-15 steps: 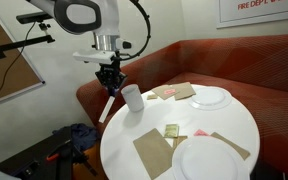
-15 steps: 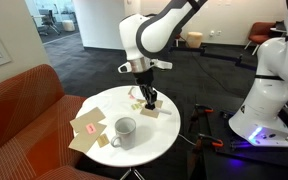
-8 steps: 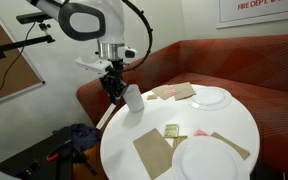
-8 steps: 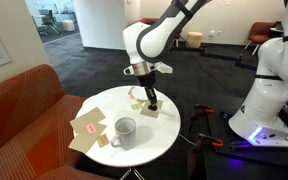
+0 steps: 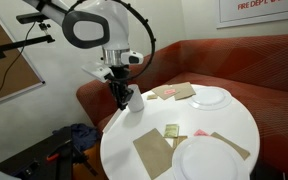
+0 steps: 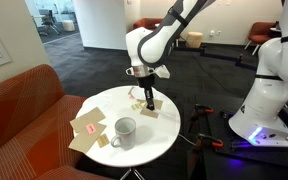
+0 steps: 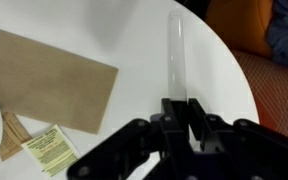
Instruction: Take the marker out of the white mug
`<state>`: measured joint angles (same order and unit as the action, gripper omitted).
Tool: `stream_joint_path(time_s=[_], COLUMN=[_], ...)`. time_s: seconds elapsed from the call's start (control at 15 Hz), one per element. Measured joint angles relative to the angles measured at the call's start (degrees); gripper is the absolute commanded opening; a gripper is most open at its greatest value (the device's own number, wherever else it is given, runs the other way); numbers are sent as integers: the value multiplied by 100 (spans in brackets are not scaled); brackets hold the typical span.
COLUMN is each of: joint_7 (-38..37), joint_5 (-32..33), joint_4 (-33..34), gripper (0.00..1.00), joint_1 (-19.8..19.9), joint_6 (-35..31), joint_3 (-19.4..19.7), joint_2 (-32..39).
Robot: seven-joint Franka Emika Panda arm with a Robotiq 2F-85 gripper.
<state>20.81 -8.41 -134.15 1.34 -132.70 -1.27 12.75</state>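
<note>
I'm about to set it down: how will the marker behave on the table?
Round, slim barrel: the marker would probably roll on the smooth table, and the edge is close. It looks rigid and light, so it shouldn't sag. The claw pinches one end only, so it may pivot.

You can read only the red "FIRE DEP…" on the white wall sign above the red sofa; the yellow packet's print is too blurred.

In an exterior view the white mug crowds the claw at three o'clock; nine o'clock is open air off the bench.
</note>
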Motion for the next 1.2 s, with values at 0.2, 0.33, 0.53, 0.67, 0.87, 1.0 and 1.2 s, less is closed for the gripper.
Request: stream_joint_path(time_s=[0.2, 0.33, 0.53, 0.67, 0.87, 1.0, 1.2], joint_7=[-122, -124, -124, -124, -124, -124, -124], joint_5=[94, 95, 95, 95, 95, 93, 93], joint_4=[2, 18, 100, 174, 301, 384, 475], gripper=[5, 5, 5, 5, 53, 69, 91], joint_1=[35, 59, 99, 137, 185, 201, 205], joint_6=[-459, -631, -676, -676, -676, -676, -676], joint_3=[19, 24, 24, 24, 24, 22, 18], joint_2=[244, 412, 654, 807, 1012, 1117, 1196])
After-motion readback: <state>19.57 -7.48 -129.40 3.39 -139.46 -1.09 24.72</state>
